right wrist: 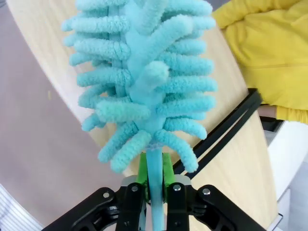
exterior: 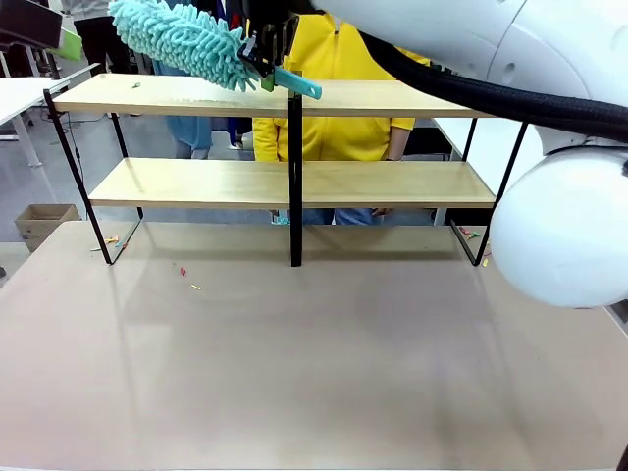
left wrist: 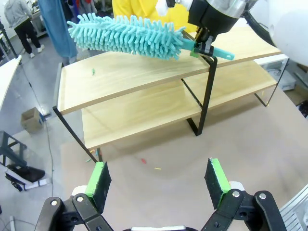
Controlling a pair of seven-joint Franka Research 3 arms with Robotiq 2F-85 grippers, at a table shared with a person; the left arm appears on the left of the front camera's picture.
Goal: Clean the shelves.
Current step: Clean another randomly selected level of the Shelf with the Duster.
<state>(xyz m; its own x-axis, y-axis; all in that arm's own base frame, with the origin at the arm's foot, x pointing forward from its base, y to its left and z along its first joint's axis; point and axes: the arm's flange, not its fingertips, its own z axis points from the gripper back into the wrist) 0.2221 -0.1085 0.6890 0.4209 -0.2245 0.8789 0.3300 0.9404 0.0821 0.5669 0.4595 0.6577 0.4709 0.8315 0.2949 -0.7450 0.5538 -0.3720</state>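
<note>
Below the right fingers [right wrist: 167,173] — duster [right wrist: 139,82], shelves [exterior: 196,95].

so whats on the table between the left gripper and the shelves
Mostly bare table, with a few tiny coloured scraps lying near the foot of the shelves, seen in the left wrist view past the open left gripper.

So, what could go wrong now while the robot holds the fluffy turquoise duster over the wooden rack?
1. The right gripper pinches only the thin handle of the fluffy turquoise duster, so pressing down might twist it loose.
2. A sweep may push crumbs off the two-tier wooden shelves onto the beige table, where bits already lie.
</note>
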